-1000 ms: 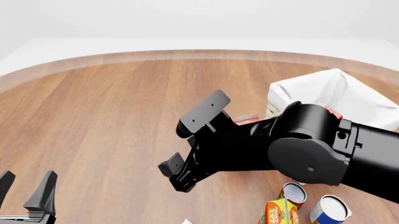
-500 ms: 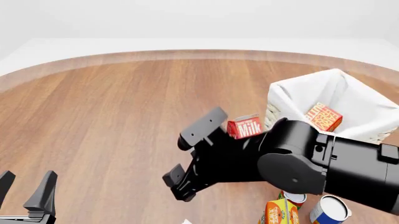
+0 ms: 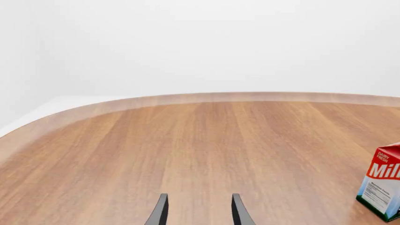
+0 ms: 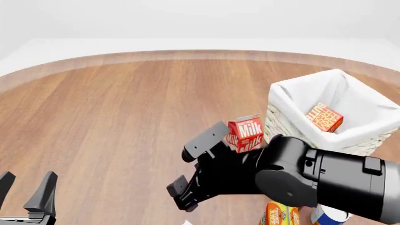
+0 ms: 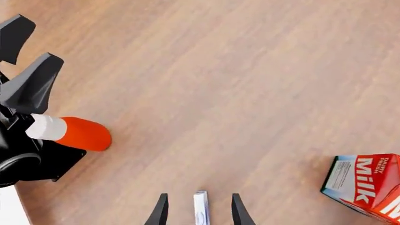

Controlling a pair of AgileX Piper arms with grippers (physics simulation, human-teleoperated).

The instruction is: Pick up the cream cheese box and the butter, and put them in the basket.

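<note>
The butter [image 4: 324, 117], a red-orange carton, lies inside the cream-white basket [image 4: 293, 93] at the right. My right gripper [image 4: 195, 168] is open, low over the table just left of the basket and near the milk carton. In the right wrist view a thin white-and-blue edge [image 5: 201, 208] shows between the open fingers [image 5: 160, 211]; it looks like the cream cheese box, but I cannot tell for sure. A white corner [image 4: 185, 221] sits at the front view's bottom edge below that gripper. My left gripper [image 4: 26, 190] is open and empty at the near left.
A red milk carton [image 4: 245, 133] stands just left of the basket, also visible to the left wrist [image 3: 381, 187]. An orange carton [image 4: 280, 213] and a can [image 4: 328, 215] sit under the right arm. A red bottle with a white cap [image 5: 75, 133] lies by the left arm.
The right arm has drawn back toward the near edge and lower, staying open. That uncovered the milk carton and the butter lying in the basket. The left arm has not moved.
</note>
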